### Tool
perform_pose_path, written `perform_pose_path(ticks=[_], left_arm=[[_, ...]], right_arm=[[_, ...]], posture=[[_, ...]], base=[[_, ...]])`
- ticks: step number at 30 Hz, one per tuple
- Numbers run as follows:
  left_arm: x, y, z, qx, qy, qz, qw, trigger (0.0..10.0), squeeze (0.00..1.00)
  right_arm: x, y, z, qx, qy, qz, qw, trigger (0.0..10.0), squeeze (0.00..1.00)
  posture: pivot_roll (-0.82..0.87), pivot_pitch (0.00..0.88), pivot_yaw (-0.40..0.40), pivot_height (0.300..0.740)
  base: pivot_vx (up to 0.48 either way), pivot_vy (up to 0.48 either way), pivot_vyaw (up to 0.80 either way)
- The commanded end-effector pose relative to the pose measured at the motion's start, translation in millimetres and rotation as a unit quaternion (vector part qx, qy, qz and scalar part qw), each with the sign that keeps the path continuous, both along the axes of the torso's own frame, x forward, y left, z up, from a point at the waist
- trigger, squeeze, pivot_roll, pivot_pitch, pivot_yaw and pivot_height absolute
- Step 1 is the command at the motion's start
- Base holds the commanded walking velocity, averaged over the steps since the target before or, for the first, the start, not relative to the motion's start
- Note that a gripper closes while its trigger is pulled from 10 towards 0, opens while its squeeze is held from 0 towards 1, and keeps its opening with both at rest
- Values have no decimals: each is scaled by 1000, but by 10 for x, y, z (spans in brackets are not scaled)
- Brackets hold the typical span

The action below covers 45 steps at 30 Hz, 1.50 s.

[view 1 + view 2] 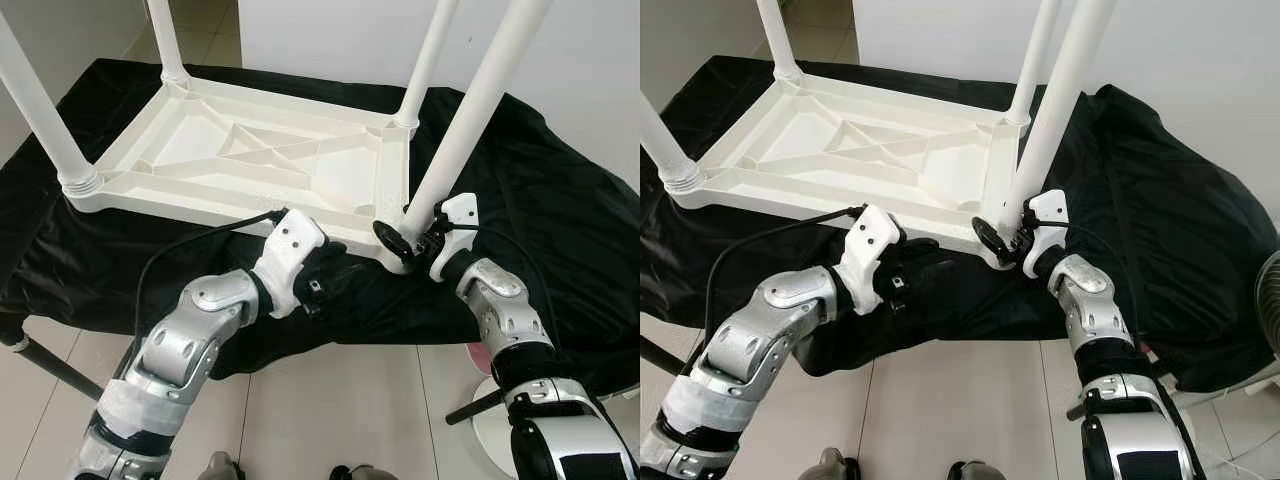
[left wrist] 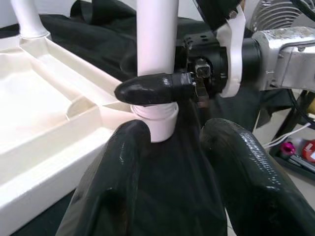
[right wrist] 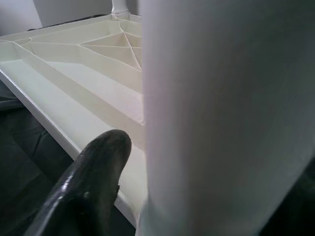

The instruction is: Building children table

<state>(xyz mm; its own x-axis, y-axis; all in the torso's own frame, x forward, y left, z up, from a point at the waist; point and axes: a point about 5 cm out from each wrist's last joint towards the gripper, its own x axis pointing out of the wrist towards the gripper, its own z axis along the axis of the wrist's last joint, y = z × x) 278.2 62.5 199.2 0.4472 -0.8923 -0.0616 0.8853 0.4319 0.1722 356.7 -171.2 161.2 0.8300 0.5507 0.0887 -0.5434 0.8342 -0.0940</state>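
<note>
Open around the near right leg low at its socket, our right gripper has yet to clamp the smooth, light, stiff plastic. Upturned table top lies on black cloth. Left gripper, fingers apart, rests just beside the corner.

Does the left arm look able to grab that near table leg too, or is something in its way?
Probably yes. The left gripper sits open just beside the near leg, nothing between them. But the right gripper already stands open around the leg's base, so the left would likely need to grip higher up.
</note>
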Motion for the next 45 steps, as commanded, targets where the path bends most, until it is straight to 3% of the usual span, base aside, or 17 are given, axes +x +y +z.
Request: perform_pose_path(ticks=[1,3,4,5,6,19,25,30,33,35,36,41,42,43,44,45], left_arm=[[-1,-32,-40,8,-1,7,1000,10000,0],[0,-35,-43,9,-1,6,1000,10000,0],[1,-37,-47,10,-1,7,1000,10000,0],[1,-38,-50,10,-1,7,1000,10000,0],[4,-41,-52,10,-1,8,1000,10000,0],[27,-59,-69,9,-5,12,1000,10000,0],[54,-62,-60,9,-8,13,1000,10000,0],[65,-50,-66,10,-11,16,1000,10000,0],[84,-32,-68,10,-10,21,1000,10000,0],[84,-32,-68,10,-10,21,1000,10000,0],[80,-31,-70,9,-9,22,1000,10000,0],[67,-33,-83,8,-6,23,1000,10000,0],[62,-28,-93,7,-3,23,1000,10000,0],[62,-28,-93,7,-3,23,1000,10000,0],[46,-24,-105,6,0,22,1000,10000,0],[46,-24,-105,6,0,22,1000,10000,0]], right_arm=[[-14,-10,-76,-7,14,0,1000,0,0],[-12,-14,-79,-6,13,-3,1000,0,0],[-11,-18,-84,-5,13,-6,1000,3451,0],[-9,-21,-88,-5,12,-8,1000,3451,0],[-11,-35,-96,0,13,-22,1000,10000,0],[-72,-21,-187,9,9,-152,988,10000,0],[-121,36,-298,35,35,-252,967,10000,0],[-252,253,-351,62,40,-318,945,10000,0],[-292,377,-346,79,43,-332,939,10000,0],[-292,377,-346,79,43,-332,939,10000,0],[-330,468,-323,88,41,-330,939,10000,0],[-370,511,-299,91,36,-317,943,10000,0],[-381,492,-289,93,33,-309,946,10000,137],[-381,492,-289,93,33,-309,946,10000,137],[-403,468,-275,93,29,-305,947,10000,816],[-403,468,-275,93,29,-305,947,10000,816]], posture=[[69,91,-63,740],[68,89,-63,740],[67,89,-64,740],[67,89,-64,740],[63,85,-67,740],[45,68,-74,740],[39,64,-72,740],[32,65,-71,740],[32,67,-69,740],[32,67,-69,740],[30,75,-71,740],[29,77,-72,740],[25,82,-74,740],[25,82,-74,740],[22,88,-72,740],[22,88,-72,740]], base=[[0,0,0],[0,0,0],[0,0,0],[0,0,0],[0,0,0],[0,0,0],[0,0,0],[0,0,0],[0,0,0],[0,0,0],[0,0,0],[0,0,0],[0,0,0],[0,0,0],[0,0,0],[0,0,0]])
